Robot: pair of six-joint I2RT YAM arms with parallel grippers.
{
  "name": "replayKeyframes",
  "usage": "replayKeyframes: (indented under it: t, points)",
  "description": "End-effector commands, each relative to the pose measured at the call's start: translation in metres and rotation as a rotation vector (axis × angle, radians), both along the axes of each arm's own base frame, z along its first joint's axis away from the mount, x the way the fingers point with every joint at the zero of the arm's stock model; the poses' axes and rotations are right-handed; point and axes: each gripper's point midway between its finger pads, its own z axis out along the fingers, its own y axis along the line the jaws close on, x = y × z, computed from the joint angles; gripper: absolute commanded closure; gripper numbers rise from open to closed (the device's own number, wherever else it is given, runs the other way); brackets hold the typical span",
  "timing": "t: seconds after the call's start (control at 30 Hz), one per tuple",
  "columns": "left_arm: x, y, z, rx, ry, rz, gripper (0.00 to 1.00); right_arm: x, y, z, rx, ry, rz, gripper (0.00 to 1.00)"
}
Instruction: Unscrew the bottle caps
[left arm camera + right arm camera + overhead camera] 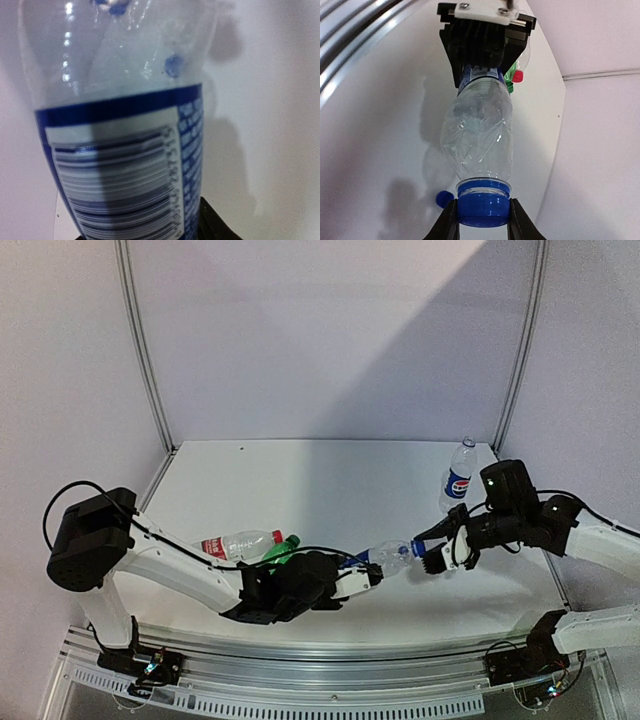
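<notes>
Unscrewing is in hand: the left claw pinches the clear, blue-labelled plastic bottle tilted above the white worktop, the right claw pinches its round blue plastic cap, which next likely needs a wrist twist.

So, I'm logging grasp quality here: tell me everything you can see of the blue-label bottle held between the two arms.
The blue-label bottle is clear, thin plastic, dented and seemingly empty, with a blue band and a barcode on its label. It lies at a tilt, apparently lifted off the table. The left tool clamps its labelled lower half. The right tool pinches its blue cap, which sits on the neck.
</notes>
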Motion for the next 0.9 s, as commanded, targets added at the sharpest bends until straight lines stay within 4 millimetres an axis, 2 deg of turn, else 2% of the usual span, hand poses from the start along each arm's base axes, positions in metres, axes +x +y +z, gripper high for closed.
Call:
replayKeyframes:
  t: [0.0,0.07,0.2,0.43,0.5,0.6,0.63,0.7,0.73,0.77,0.87]
  points:
    - [0.007,0.006,0.003,-0.021,0.03,0.034,0.54,0.026,0.003,0.023,-0.087,-0.409,0.066,0.74]
    - [0.007,0.006,0.003,-0.02,0.03,0.034,0.54,0.024,0.001,0.016,-0.109,-0.398,0.066,0.7]
    - [0.008,0.007,0.005,-0.024,0.027,0.039,0.54,0.021,-0.007,0.008,-0.14,-0.344,0.039,0.49]
    - [0.013,0.013,0.013,-0.046,0.01,0.075,0.54,0.003,-0.026,0.008,-0.156,-0.149,-0.049,0.38]
    - [0.014,0.015,0.018,-0.057,0.004,0.082,0.54,0.001,-0.029,0.022,-0.095,-0.097,-0.096,0.38]
    - [0.017,0.018,0.023,-0.063,-0.016,0.103,0.54,-0.002,-0.032,0.07,0.11,0.14,-0.215,0.38]
    - [0.018,0.019,0.024,-0.062,-0.026,0.11,0.54,0.002,-0.031,0.091,0.177,0.214,-0.252,0.37]
    - [0.021,0.02,0.027,-0.064,-0.046,0.127,0.54,0.013,-0.029,0.114,0.275,0.401,-0.392,0.35]
    - [0.022,0.02,0.029,-0.065,-0.057,0.134,0.54,0.019,-0.03,0.119,0.299,0.503,-0.484,0.35]
    - [0.023,0.021,0.03,-0.064,-0.067,0.14,0.53,0.028,-0.027,0.116,0.298,0.635,-0.583,0.36]
    - [0.027,0.024,0.032,-0.056,-0.107,0.167,0.53,0.031,-0.02,0.106,0.237,0.95,-0.688,0.41]
